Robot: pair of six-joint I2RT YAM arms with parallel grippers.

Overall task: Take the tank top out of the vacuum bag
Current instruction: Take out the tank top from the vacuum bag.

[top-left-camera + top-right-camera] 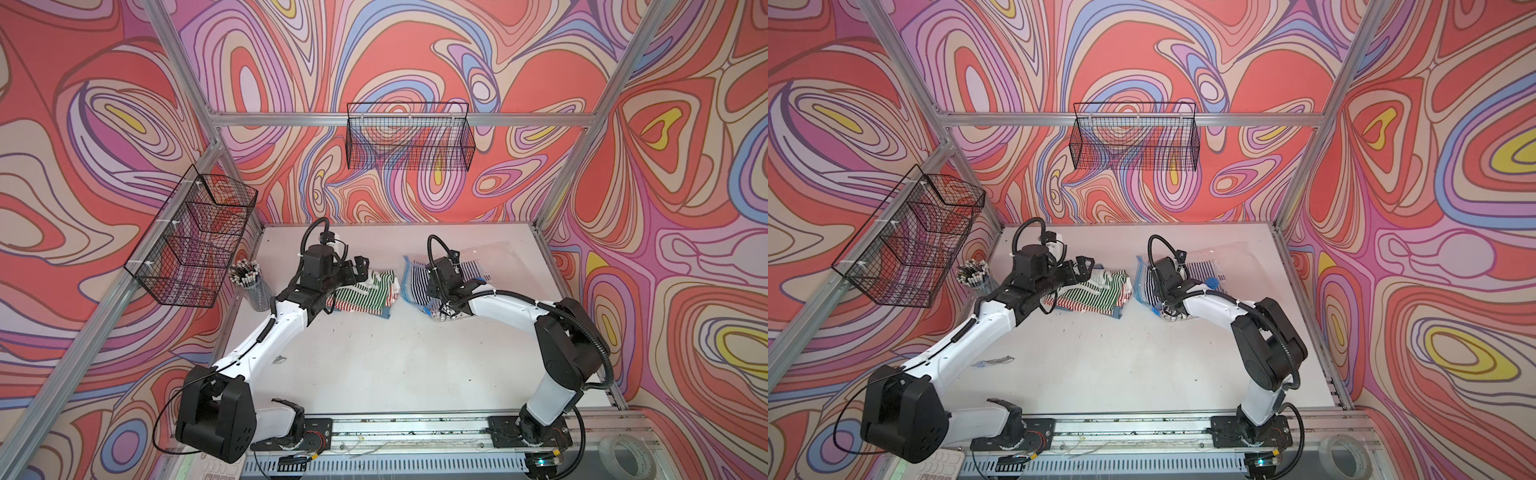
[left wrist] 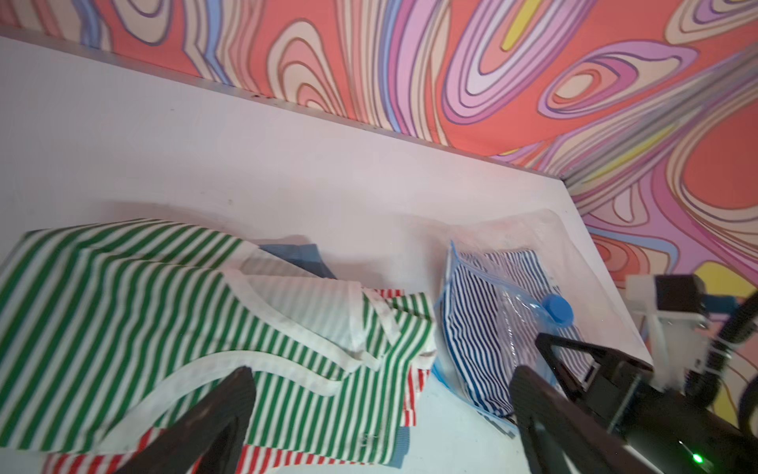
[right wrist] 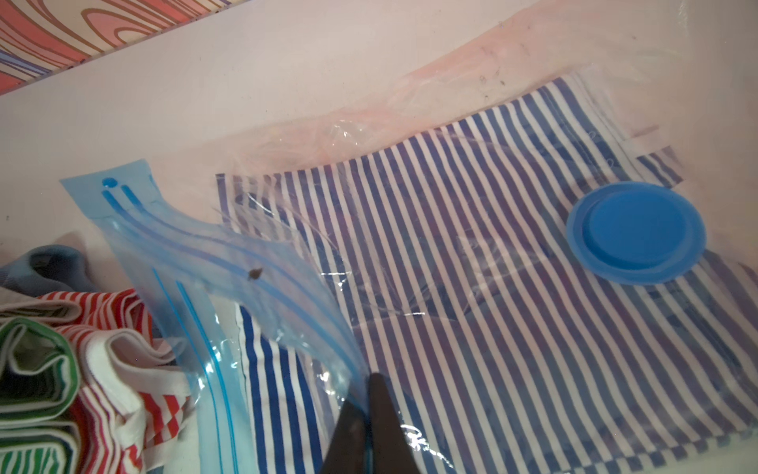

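The clear vacuum bag (image 3: 451, 123) lies at the right of the white table (image 1: 395, 365). Its round blue valve cap (image 3: 635, 232) faces up, and a blue-and-white striped tank top (image 3: 492, 307) is still inside it. My right gripper (image 3: 369, 394) is shut on the bag's upper flap at the light-blue zip strip (image 3: 172, 230), holding the mouth raised. To the left of the bag lies a green-striped tank top (image 2: 164, 295) on top of a red-striped one (image 2: 262, 457). My left gripper (image 2: 381, 377) hovers open over the green-striped top's near corner, holding nothing.
A cup of pens (image 1: 249, 282) stands at the table's left edge, behind my left arm. Wire baskets hang on the left wall (image 1: 195, 237) and back wall (image 1: 409, 137). A roll of tape (image 1: 627, 457) sits off the front right corner. The bag reaches close to the table's right edge.
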